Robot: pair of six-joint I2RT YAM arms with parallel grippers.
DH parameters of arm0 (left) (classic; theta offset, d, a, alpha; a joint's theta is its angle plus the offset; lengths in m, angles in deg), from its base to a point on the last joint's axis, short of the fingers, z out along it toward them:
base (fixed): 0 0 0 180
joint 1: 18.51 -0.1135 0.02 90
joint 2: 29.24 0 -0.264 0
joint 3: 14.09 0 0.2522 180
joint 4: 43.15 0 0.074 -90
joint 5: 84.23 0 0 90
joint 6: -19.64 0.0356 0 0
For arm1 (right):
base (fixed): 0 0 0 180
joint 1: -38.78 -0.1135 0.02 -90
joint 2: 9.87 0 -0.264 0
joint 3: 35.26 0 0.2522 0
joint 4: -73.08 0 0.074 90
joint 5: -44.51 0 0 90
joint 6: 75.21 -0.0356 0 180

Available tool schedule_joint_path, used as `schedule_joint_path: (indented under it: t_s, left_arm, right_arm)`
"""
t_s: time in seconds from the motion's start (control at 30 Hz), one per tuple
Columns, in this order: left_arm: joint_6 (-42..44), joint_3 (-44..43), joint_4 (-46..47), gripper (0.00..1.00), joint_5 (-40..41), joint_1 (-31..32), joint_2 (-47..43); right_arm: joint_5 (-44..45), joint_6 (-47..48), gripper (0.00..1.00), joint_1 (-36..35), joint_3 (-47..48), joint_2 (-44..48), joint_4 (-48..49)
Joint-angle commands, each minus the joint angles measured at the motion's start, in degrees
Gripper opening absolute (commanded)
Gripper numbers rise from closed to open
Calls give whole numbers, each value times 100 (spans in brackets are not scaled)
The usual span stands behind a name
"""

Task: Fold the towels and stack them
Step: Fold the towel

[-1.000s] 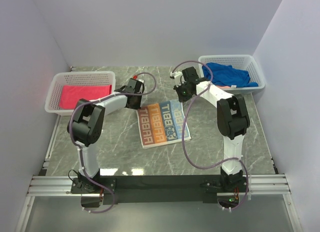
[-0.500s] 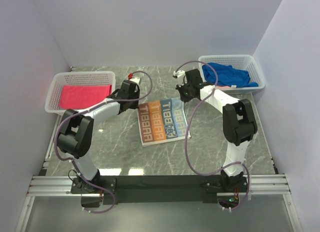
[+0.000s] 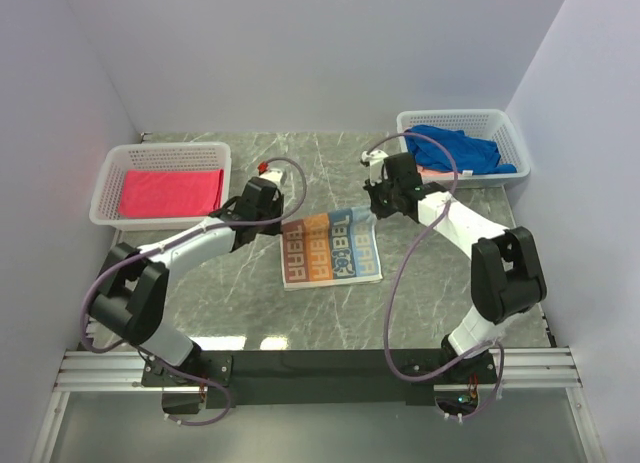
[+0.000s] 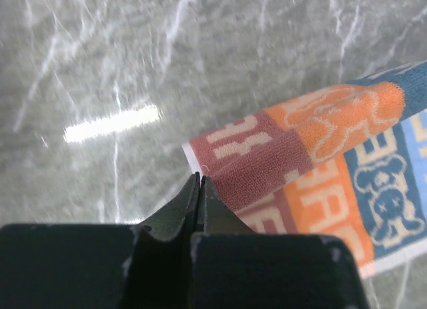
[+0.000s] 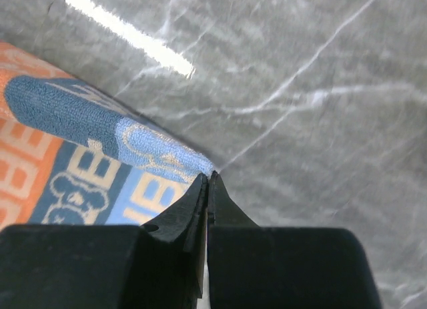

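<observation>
The printed orange and blue towel (image 3: 330,251) with block letters lies mid-table, its far edge lifted and curling over toward the near side. My left gripper (image 3: 272,215) is shut on its far left corner; in the left wrist view the fingertips (image 4: 199,179) pinch the red-brown corner of the towel (image 4: 293,145). My right gripper (image 3: 378,205) is shut on the far right corner; in the right wrist view the tips (image 5: 208,177) pinch the blue corner of the towel (image 5: 127,132). A pink-red towel (image 3: 170,191) lies folded in the left basket. A deep blue towel (image 3: 455,148) is heaped in the right basket over a salmon-peach one (image 3: 440,171).
A white mesh basket (image 3: 110,188) stands at the far left and another (image 3: 505,133) at the far right. Grey marble tabletop (image 3: 320,318) surrounds the printed towel. White walls close in the back and sides.
Both grippers have moved toward the near side, carrying the towel's far corners. The far edge has come off the table and is held above the rest of the towel.
</observation>
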Motion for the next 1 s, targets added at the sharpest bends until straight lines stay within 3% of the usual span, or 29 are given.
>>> schedule_joint_path:
  t_s: [0.0,0.23,0.57,0.97]
  left_arm:
    - [-358,248,-246,1,233,80,-457]
    - [-709,661,-677,1,49,177,-1186]
    - [-1613,1171,-977,1,-540,529,-1511]
    - [-2072,1655,-801,1,-145,713,-1152]
  right_arm:
    - [293,-305,0,-77,-297,490,-42]
    - [548,-1094,0,-218,-886,1027,-455]
    - [741,-1878,0,-245,-1642,1476,-579]
    - [531,-2177,0,-253,-1871,1265,-561]
